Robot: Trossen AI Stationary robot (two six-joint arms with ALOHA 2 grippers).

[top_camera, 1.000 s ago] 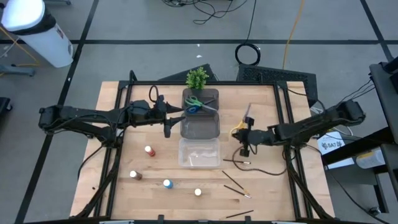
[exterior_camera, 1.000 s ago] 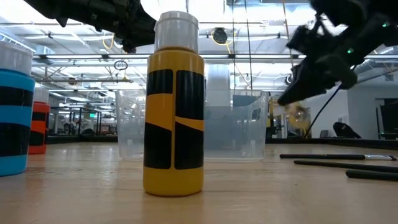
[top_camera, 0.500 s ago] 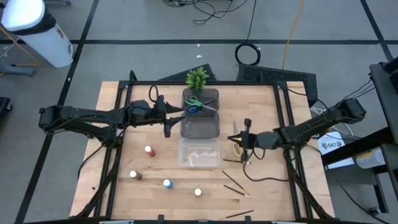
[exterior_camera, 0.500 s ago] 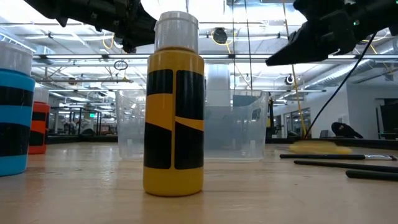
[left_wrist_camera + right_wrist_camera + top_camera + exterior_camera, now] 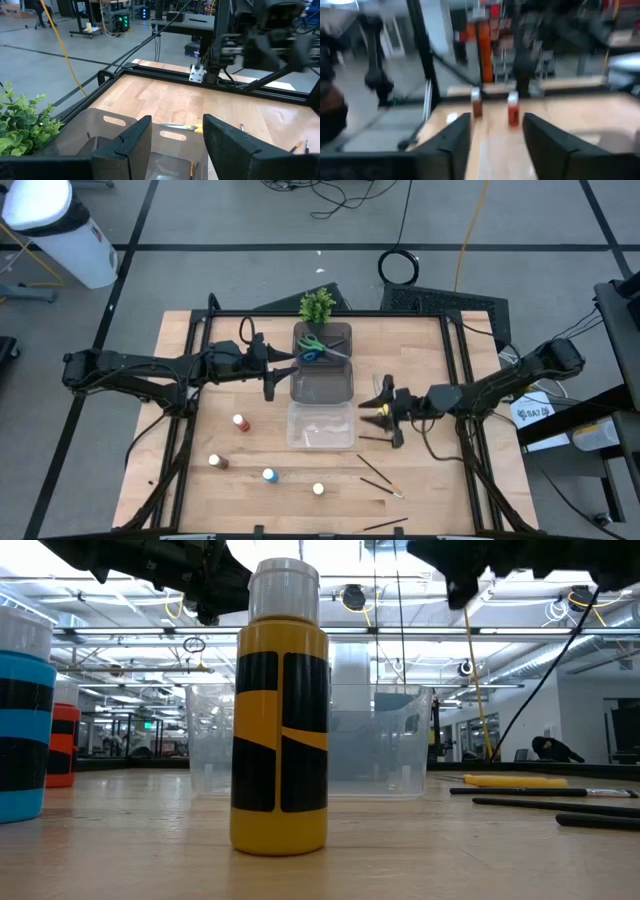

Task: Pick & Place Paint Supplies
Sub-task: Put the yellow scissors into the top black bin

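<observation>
The yellow-handled scissors (image 5: pixel 383 418) lie flat on the table right of the clear bin (image 5: pixel 320 426); the low view shows their handle (image 5: pixel 515 780) on the wood. My right gripper (image 5: pixel 381 410) hovers above them, open and pointing toward the table's left, high in the low view (image 5: pixel 470 565). One more pair of scissors, blue and green (image 5: pixel 317 348), lies in the dark bin (image 5: pixel 322 375). My left gripper (image 5: pixel 271 376) waits open at that bin's left side. Red (image 5: pixel 240 423), brown (image 5: pixel 215 462), blue (image 5: pixel 268 476) and pale (image 5: pixel 318 489) bottles stand upright near the front. Thin brushes (image 5: pixel 380 476) lie front right.
A small green plant (image 5: pixel 317 305) stands behind the dark bin. A loose dark cable (image 5: pixel 425 448) trails under my right arm. The low view looks past the yellow-and-black bottle (image 5: pixel 278 710) to the clear bin (image 5: pixel 310 745) and the brushes (image 5: pixel 545 803).
My right gripper has let go of the yellow scissors, which hung below it a second ago and now lie flat on the table. It has then risen, swung toward the clear bin, turned to point toward the table's left, and opened.
</observation>
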